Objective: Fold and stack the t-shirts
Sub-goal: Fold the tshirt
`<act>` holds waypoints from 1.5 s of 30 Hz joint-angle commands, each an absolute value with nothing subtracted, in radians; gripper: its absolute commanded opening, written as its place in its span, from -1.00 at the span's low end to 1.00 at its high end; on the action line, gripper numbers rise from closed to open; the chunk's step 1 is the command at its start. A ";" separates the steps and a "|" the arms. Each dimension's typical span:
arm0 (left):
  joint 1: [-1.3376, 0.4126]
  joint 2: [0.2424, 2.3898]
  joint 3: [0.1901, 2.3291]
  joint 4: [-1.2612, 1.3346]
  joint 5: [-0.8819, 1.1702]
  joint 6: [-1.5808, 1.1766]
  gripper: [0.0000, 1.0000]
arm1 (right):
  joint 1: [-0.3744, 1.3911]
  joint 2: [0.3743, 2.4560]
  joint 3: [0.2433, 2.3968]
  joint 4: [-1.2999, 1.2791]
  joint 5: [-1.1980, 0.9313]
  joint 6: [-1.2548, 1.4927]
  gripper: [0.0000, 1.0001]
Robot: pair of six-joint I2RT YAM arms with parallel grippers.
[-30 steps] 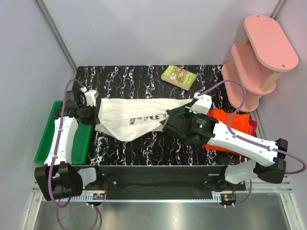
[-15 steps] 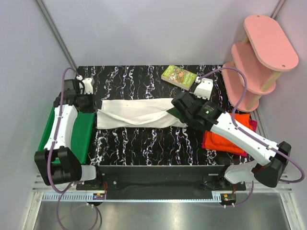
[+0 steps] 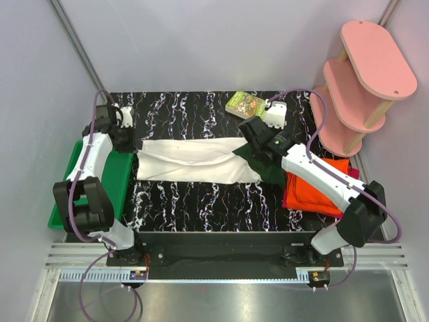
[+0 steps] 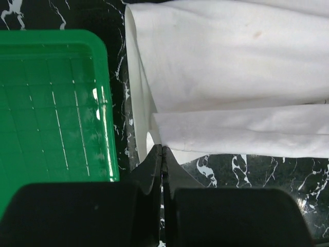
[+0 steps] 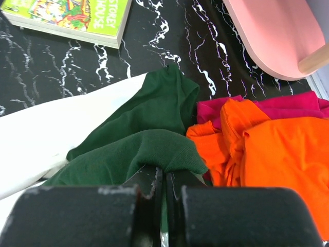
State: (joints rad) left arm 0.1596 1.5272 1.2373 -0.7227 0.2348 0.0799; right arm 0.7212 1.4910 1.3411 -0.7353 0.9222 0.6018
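**Item 1: cream-white t-shirt** (image 3: 191,159). Soft cloth, spread as a long band running left to right across the middle of the table (image 3: 194,201). The lower long edge is folded over onto the body, so two layers show in the left wrist view. The surface is lightly creased and carries one faint brownish speck. The dark green sleeve (image 5: 154,103) at the right end is bunched into soft ridges and touches the orange shirt.

**Item 2: orange t-shirt** (image 5: 288,154). Plain, crumpled, at the table's right side and partly under the right arm.

**Item 3: magenta-red t-shirt** (image 5: 303,100). Plain. It lies beneath the orange one, and only its edges show.

**Left gripper** (image 4: 162,154). Jaws pressed together at the shirt's left end, with the folded cream edge pinched at the tips, just beside the tray.

**Right gripper** (image 5: 164,175). Jaws closed with no gap, nipping a fold of the green sleeve, which humps over the tips.

**Surroundings.**
- Table: black with white marbling.
- Green plastic tray (image 3: 64,194): gridded floor, at the left edge of the table.
- Small green illustrated book (image 3: 249,107): flat at the far edge, apart from the sleeve.
- Pink tiered shelf (image 3: 362,74): at the far right corner, beyond the orange shirt.
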 commanded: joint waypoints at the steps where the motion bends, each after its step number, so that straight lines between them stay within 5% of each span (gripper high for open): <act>1: 0.158 1.584 1.327 -0.657 0.206 0.072 -1.00 | 0.672 1.545 1.377 -0.654 0.885 0.555 -1.00; 45: 0.109 1.936 1.537 -0.629 0.084 0.089 -1.00 | 0.423 2.002 1.545 -0.534 0.678 0.525 -1.00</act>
State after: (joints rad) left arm 0.1093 1.9198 1.4868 -0.6559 0.1287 0.0711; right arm 0.4404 1.9800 1.5105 -0.5545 0.6857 0.5278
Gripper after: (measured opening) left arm 0.005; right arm 0.020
